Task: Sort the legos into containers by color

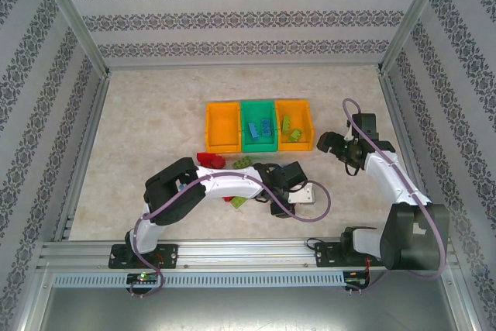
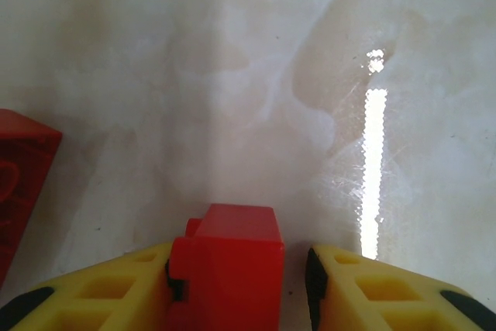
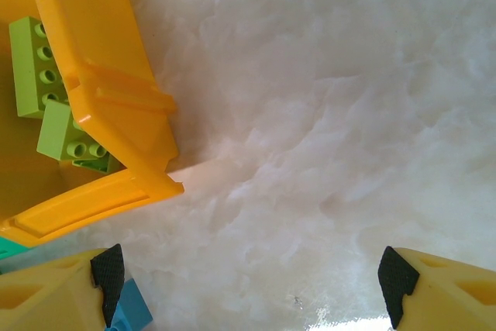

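Left gripper (image 2: 244, 278) straddled a red brick (image 2: 229, 257) standing on the table (image 2: 256, 98). Its left pad (image 2: 177, 280) touched the brick's side. A sliver of table showed between the brick and the right pad (image 2: 314, 277), so the brick was bracketed, not clamped. The brick's long axis appeared to run along the fingers, away from the wrist, but the close view made that hard to confirm.

Right gripper (image 3: 252, 281) hung spread wide and empty, just beside the right orange bin (image 3: 101, 91), which held green bricks (image 3: 35, 60). The green bin (image 1: 260, 105) held blue bricks (image 1: 257, 128). The left orange bin (image 1: 222, 128) looked empty, so it was probably meant for red. It lay beyond and to the left of the left gripper, making the left arm the nearer one.
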